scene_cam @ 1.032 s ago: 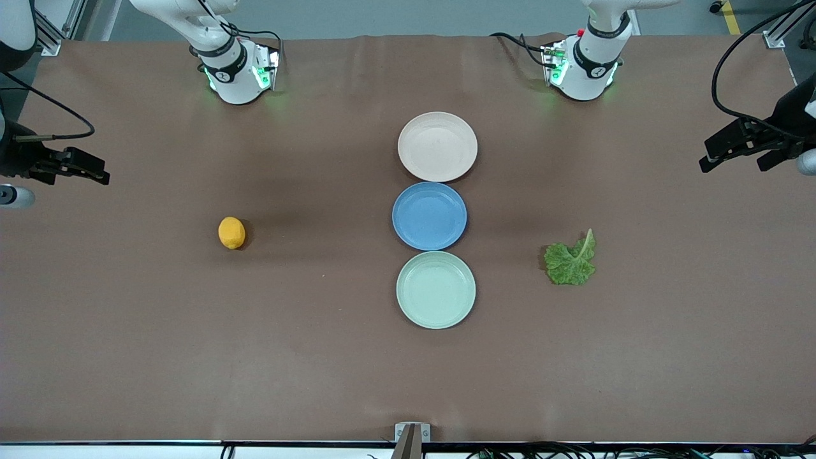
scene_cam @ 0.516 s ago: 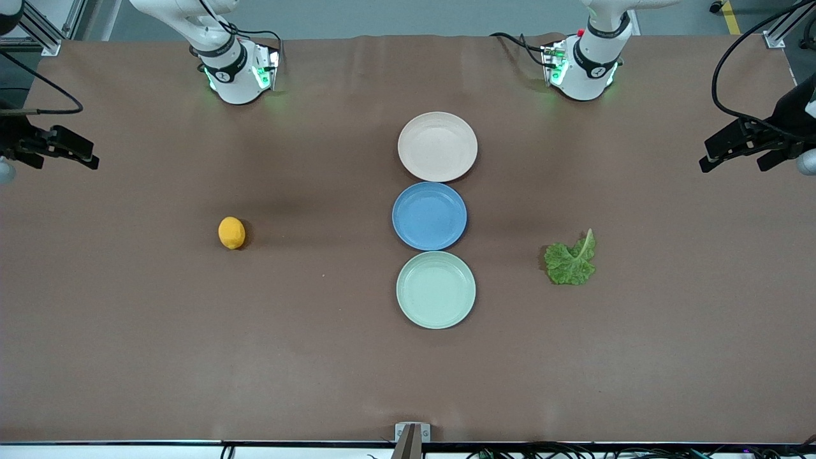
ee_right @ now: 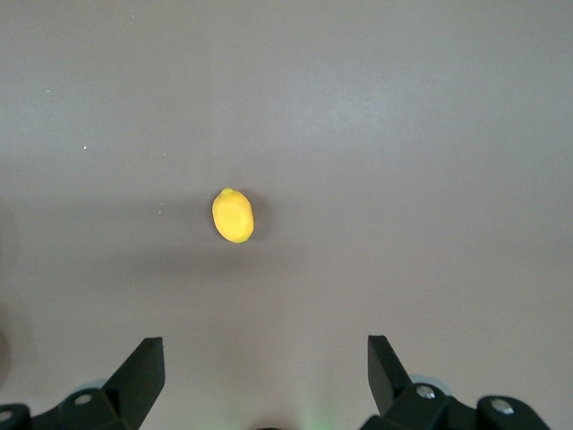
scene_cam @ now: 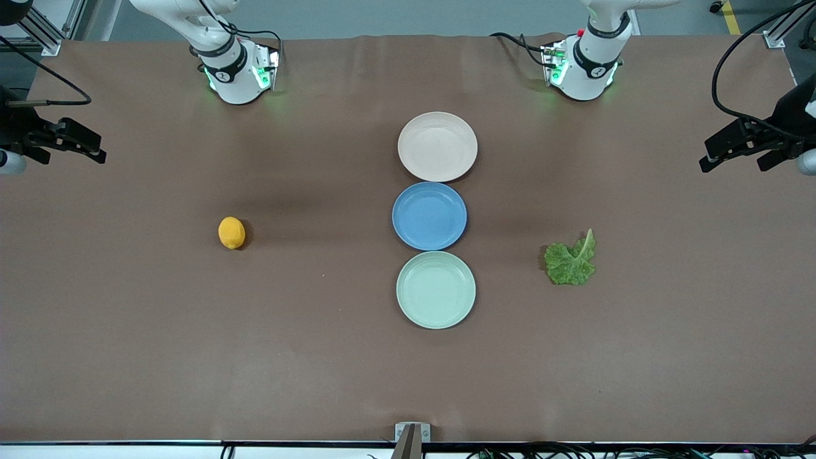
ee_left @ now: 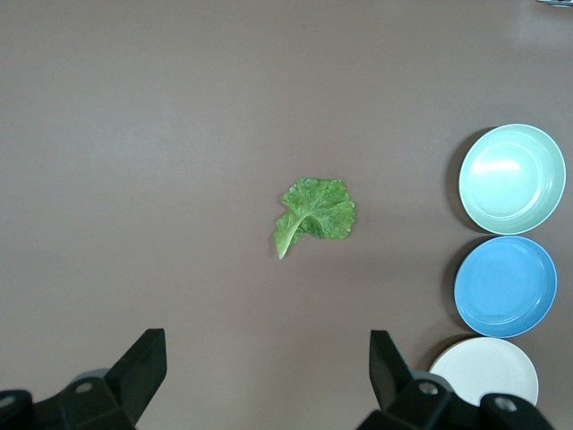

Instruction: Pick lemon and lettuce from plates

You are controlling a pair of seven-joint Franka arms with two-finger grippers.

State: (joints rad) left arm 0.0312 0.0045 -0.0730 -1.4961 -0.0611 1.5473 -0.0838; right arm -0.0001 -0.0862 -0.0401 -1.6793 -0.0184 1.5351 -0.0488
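The lemon (scene_cam: 231, 233) (ee_right: 233, 216) lies on the bare brown table toward the right arm's end, not on any plate. The lettuce (scene_cam: 570, 261) (ee_left: 315, 213) lies on the table toward the left arm's end. Both task plates are empty: the beige-pink plate (scene_cam: 437, 146) (ee_left: 483, 372) and the mint plate (scene_cam: 436, 290) (ee_left: 512, 179). My right gripper (scene_cam: 99, 146) (ee_right: 266, 345) hangs open high over the table's edge at its own end, well apart from the lemon. My left gripper (scene_cam: 732, 167) (ee_left: 266, 345) hangs open over the table at its end, apart from the lettuce.
A blue plate (scene_cam: 429, 215) (ee_left: 505, 287), also empty, sits between the two task plates, the three forming a row down the table's middle. The arms' bases (scene_cam: 239, 70) (scene_cam: 583, 67) stand at the back edge. A small bracket (scene_cam: 412, 433) sits at the front edge.
The right gripper has drifted toward the bases' side of the table at its own end. The left gripper, lemon, lettuce and plates have not moved.
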